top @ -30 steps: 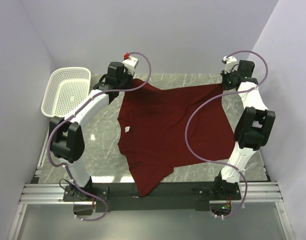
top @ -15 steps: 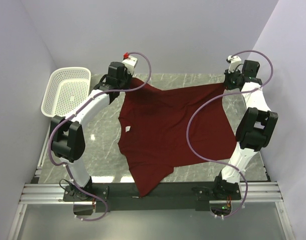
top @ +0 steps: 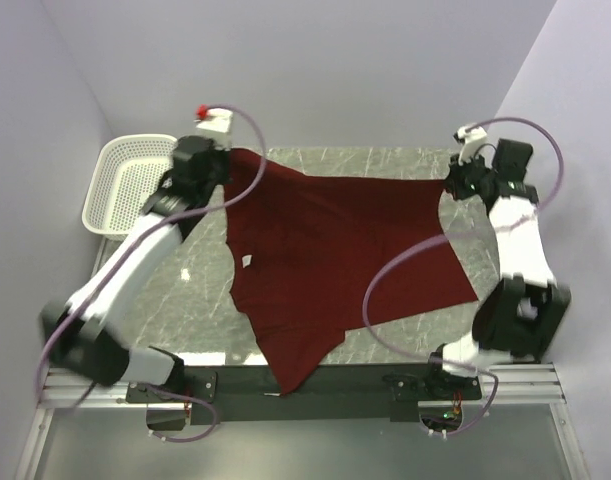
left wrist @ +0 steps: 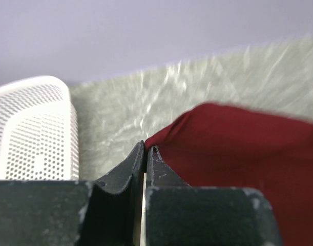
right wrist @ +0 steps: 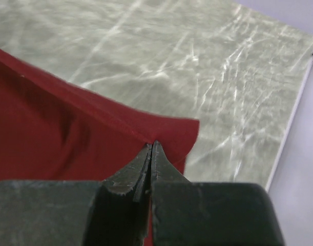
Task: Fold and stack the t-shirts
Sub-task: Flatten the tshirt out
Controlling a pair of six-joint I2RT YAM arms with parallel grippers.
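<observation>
The left arm (top: 125, 270) is reaching toward the far left, elbow sitting low near its base, with the left claw (left wrist: 146, 149) pinching tight on a corner of the t-shirt (top: 335, 250). The right arm (top: 520, 250) is stretching up the right side, with the right claw (right wrist: 152, 146) clamping the opposite corner.

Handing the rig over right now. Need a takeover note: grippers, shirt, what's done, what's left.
Left gripper: shut on the far-left corner of the t-shirt.
Right gripper: shut on its far-right corner.
Shirt: spread open on the table, far edge stretched between the two grippers, near tip hanging over the near edge. White basket sits at the far left.
Done: both corners gripped; no fold visible.
Left: fold the shirt, then stack it.
</observation>
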